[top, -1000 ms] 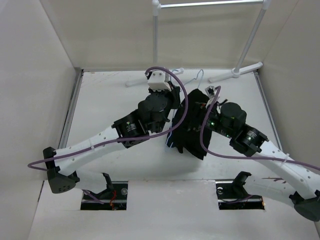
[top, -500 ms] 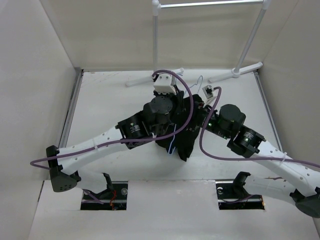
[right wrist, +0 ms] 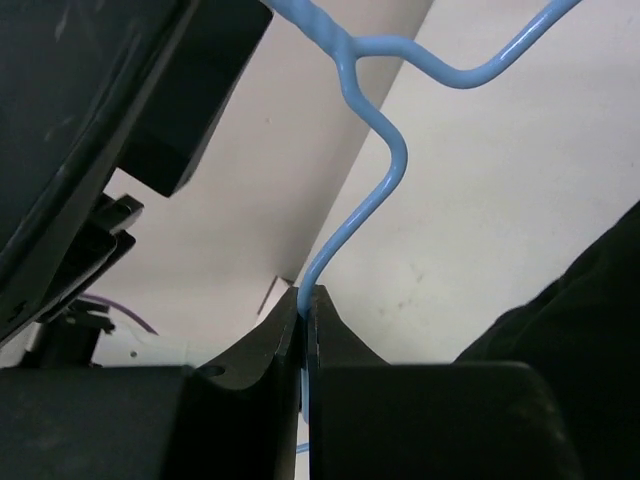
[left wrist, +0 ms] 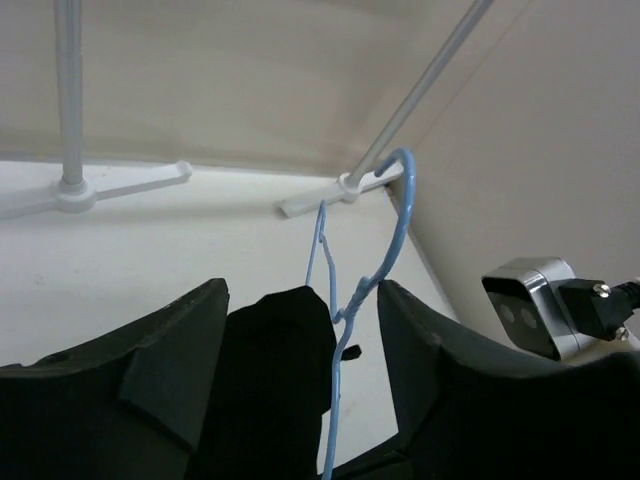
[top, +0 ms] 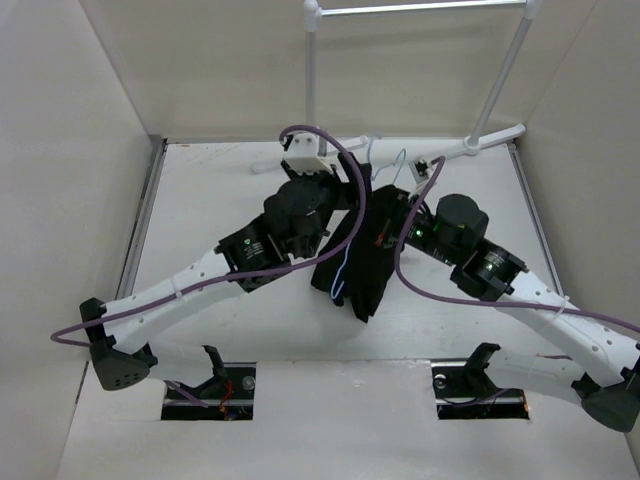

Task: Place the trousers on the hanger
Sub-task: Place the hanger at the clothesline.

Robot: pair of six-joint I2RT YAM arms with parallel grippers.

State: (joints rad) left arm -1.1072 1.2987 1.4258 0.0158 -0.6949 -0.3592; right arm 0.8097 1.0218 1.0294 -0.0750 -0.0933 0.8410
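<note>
Arm on the left reaches from the near left corner up to the middle of the white table (top: 200,210), a purple cable (top: 330,140) looping over its wrist. The left gripper (left wrist: 300,325) has its two dark fingers (left wrist: 160,385) spread wide. A bunched fold of the black trousers (left wrist: 272,390) stands up between them. The cloth lies against the left finger and leaves a gap to the right one.

Just right of that fold runs the thin pale blue wire of the hanger (left wrist: 405,195). Its twisted neck rises beside the cloth and its hook curves up above the fingers. From above, the trousers make a dark heap in the middle of the table between the two wrists, and a short run of the wire shows against them. Whether the cloth lies over the hanger's bar cannot be told.

Further right, the right gripper (right wrist: 303,305) is pressed together on the hanger wire below the neck, the wire coming out from between its fingertips. The trousers fill the lower right corner of that wrist view. The white rack (top: 311,70) stands at the far edge of the table, its feet behind the hook.
</note>
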